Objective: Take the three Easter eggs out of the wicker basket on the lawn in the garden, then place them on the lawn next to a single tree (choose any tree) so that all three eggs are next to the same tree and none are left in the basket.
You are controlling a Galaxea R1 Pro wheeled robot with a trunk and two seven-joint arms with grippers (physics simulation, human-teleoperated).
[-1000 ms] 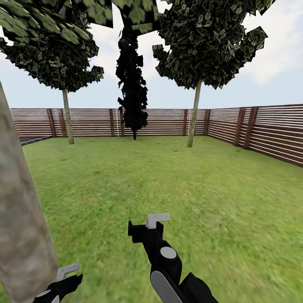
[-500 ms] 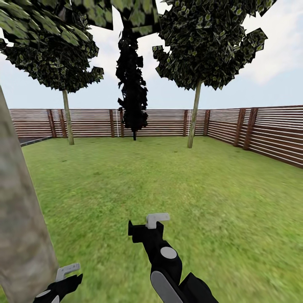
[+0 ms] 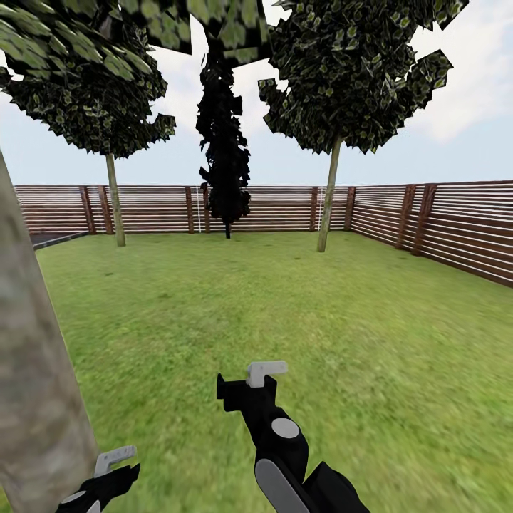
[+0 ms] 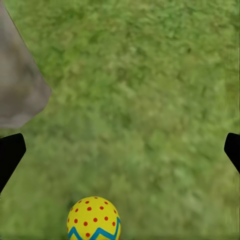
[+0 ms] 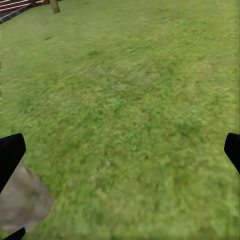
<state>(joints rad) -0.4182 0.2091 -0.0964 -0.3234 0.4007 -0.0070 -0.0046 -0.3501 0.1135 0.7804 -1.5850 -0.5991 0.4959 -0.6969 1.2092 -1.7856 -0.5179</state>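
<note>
Grass covers most of the ground: a flat, mottled green lawn (image 3: 285, 313), bounded at the back and right by a brown slatted fence (image 3: 442, 221). No readable writing or labels on anything.

Trees counted in the head view: one thick grey-brown trunk (image 3: 32, 370) close at the left edge, two thin-trunked trees (image 3: 328, 192) by the fence, and one narrow black cypress (image 3: 224, 157) between them.

Eggs counted: one. A yellow egg (image 4: 94, 218) with red dots and a blue zigzag lies on the grass in the left wrist view, near the trunk base (image 4: 20, 90).

Left end effector (image 3: 114, 459) sits beside the trunk; right end effector (image 3: 263, 370) is held over open grass. In both wrist views the fingers stand wide apart at the frame edges, gripping nothing.
</note>
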